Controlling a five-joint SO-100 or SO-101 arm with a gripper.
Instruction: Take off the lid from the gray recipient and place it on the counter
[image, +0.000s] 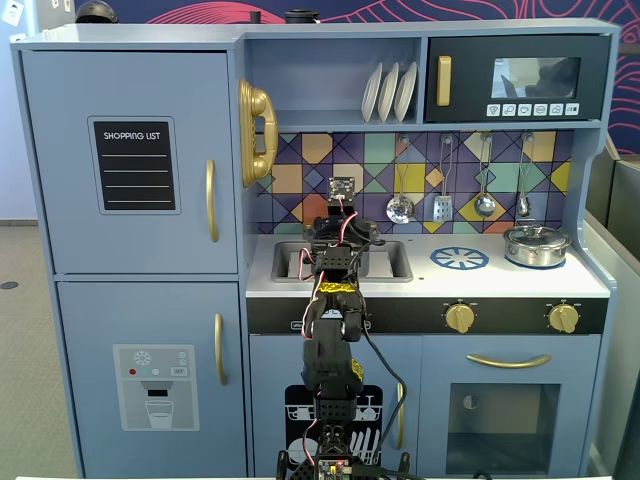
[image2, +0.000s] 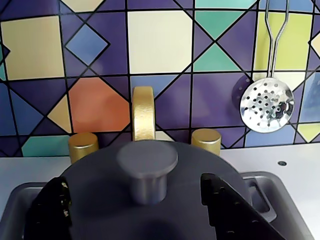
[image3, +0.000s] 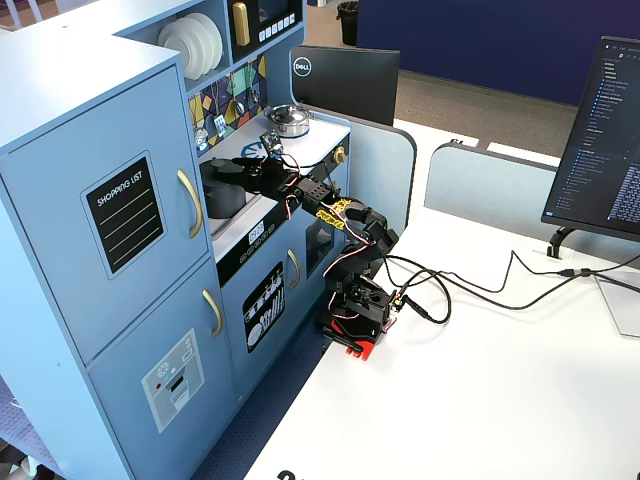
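In the wrist view the dark-gray lid (image2: 100, 172) lies flat with its knob (image2: 147, 165) upright in the middle. It hides the pot below. My gripper (image2: 135, 182) is open. One black finger (image2: 50, 210) is left of the knob and the other (image2: 235, 210) right of it, both clear of the knob. In a fixed view the gray pot (image3: 225, 200) stands in the sink, with my gripper (image3: 232, 170) just above its top. In the front fixed view my arm (image: 335, 300) hides the pot. The white counter (image: 500, 282) runs to the right of the sink.
A gold faucet (image2: 143, 112) and two gold taps stand right behind the lid. A perforated ladle (image2: 265, 105) hangs on the tiled wall. A shiny silver lidded pot (image: 537, 245) sits at the counter's right end, beside the blue burner circle (image: 459, 259).
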